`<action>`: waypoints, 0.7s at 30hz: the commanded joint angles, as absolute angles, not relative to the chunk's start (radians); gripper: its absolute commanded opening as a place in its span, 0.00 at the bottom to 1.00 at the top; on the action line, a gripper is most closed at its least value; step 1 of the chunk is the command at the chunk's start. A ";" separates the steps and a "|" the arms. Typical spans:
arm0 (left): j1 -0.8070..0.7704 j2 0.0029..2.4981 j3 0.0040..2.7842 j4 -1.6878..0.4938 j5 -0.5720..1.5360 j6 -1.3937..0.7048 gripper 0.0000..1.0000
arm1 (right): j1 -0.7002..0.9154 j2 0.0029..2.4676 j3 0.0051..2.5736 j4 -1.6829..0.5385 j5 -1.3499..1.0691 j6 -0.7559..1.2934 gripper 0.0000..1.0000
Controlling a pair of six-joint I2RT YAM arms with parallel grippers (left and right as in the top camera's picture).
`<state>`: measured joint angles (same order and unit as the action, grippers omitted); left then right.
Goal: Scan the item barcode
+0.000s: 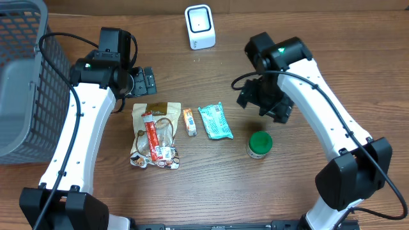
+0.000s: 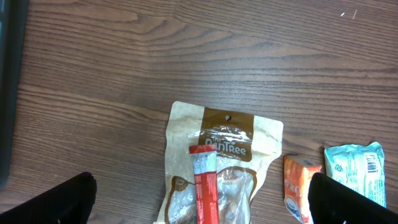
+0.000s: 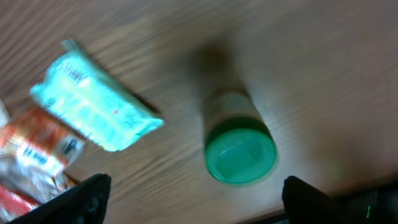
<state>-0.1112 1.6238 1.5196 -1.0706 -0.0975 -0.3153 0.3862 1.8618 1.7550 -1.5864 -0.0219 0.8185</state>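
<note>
Wooden desk (image 1: 211,185) with two robot arms; the right gripper (image 3: 196,190) hangs wide open over an upright green-lidded jar (image 1: 259,144), gripping nothing; a teal packet (image 1: 215,121) lies just left of the jar; the left gripper (image 2: 202,194), fully open and empty, hovers over a brown pouch (image 2: 224,134); a white scanner (image 1: 200,27) stands at the far edge.

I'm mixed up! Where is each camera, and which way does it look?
Overhead: above the table, looking down at a forward slant; left arm, right arm, scanner, basket show.
Left wrist: on the left arm, facing down at the brown pouch; its fingers at bottom corners.
Right wrist: on the right arm, facing down at the green-lidded jar; fingers likewise.
Both wrist views share the teal packet.
</note>
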 commanded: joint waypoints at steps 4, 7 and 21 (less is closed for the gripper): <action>-0.118 1.629 1.538 -1.069 -0.092 -0.329 1.00 | 0.385 1.863 1.752 -1.664 -0.020 1.139 0.92; -0.118 1.629 1.538 -1.069 -0.093 -0.329 1.00 | 0.398 1.863 1.729 -1.694 -0.020 1.231 0.92; -0.118 1.629 1.538 -1.069 -0.093 -0.329 1.00 | 0.444 1.863 1.497 -1.522 -0.024 1.343 0.93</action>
<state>-0.1112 1.6238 1.5196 -1.0702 -0.0975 -0.3153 0.4412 1.8618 1.5341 -1.5398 -0.0231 1.3151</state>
